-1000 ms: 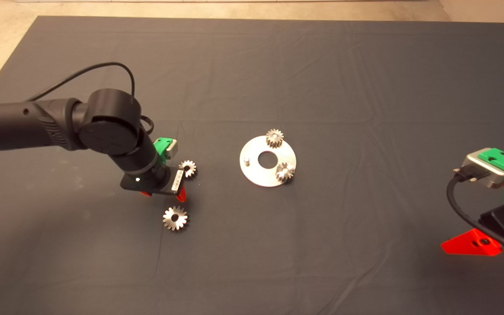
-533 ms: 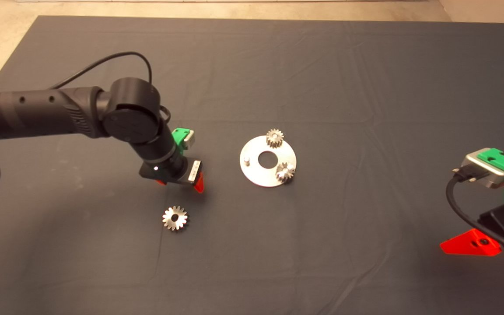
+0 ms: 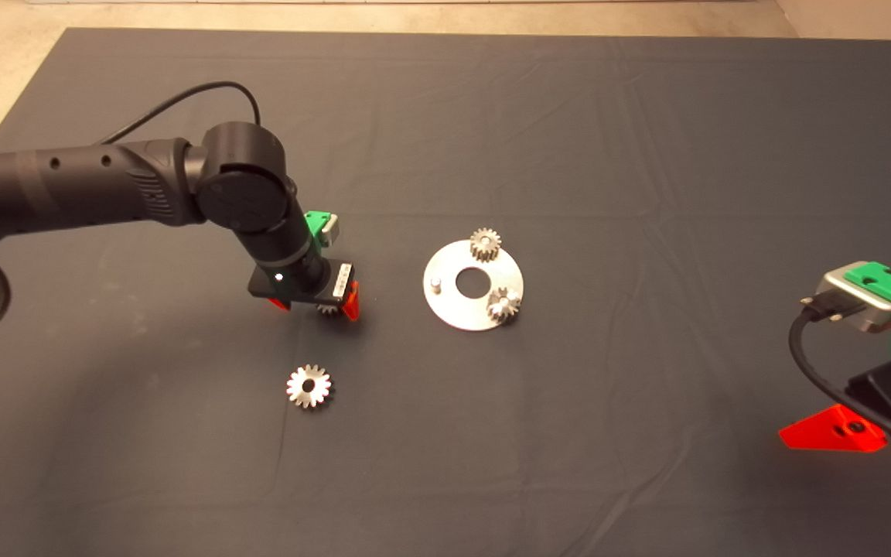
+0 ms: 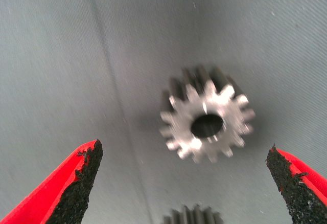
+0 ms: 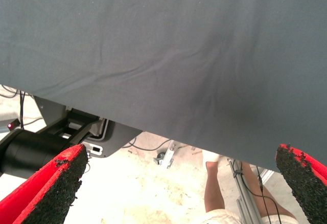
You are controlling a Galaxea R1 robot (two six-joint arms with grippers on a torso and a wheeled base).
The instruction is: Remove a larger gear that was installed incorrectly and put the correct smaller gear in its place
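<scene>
The larger gear, bright silver with a wide hole, lies flat on the mat near the front left. Only its toothed edge shows in the left wrist view, at the bottom between the fingers. The smaller gear lies on the mat, mostly hidden under my left gripper. In the left wrist view it shows whole, ahead of the fingertips. The left gripper is open and straddles the smaller gear. My right gripper is parked open at the lower right edge.
A round silver plate lies mid-mat with two small gears on it and a bare peg. The right wrist view shows the mat's edge, the floor and a person's leg.
My left gripper has moved right and toward the far side, from beside the larger gear to over the smaller gear. The gears, the plate and the right arm have not moved.
</scene>
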